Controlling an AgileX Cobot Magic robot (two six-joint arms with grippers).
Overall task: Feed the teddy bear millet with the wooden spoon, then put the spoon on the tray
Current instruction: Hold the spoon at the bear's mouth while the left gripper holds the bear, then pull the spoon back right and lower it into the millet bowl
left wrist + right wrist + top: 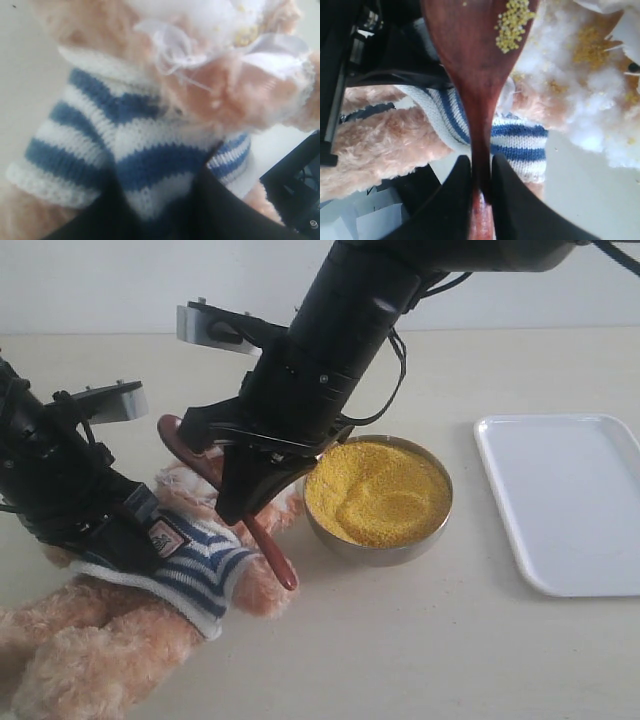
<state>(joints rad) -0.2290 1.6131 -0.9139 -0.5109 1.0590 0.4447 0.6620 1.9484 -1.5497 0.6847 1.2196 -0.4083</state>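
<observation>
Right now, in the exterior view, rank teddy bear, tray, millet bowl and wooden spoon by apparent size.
1. teddy bear, though partly hidden and cropped.
2. tray, cropped at the edge.
3. metal bowl of millet.
4. wooden spoon, partly hidden.

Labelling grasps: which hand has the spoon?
The right hand, clamped on the wooden spoon handle; the left hand pinches the teddy bear by its striped shirt instead.

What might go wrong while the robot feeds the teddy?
Grains sit loose on the spoon and some already dot the bear's muzzle, so more may spill into the fur. The fingers pinch only the slim handle, so the spoon might twist. The arm hangs beside the full bowl and might bump it.
</observation>
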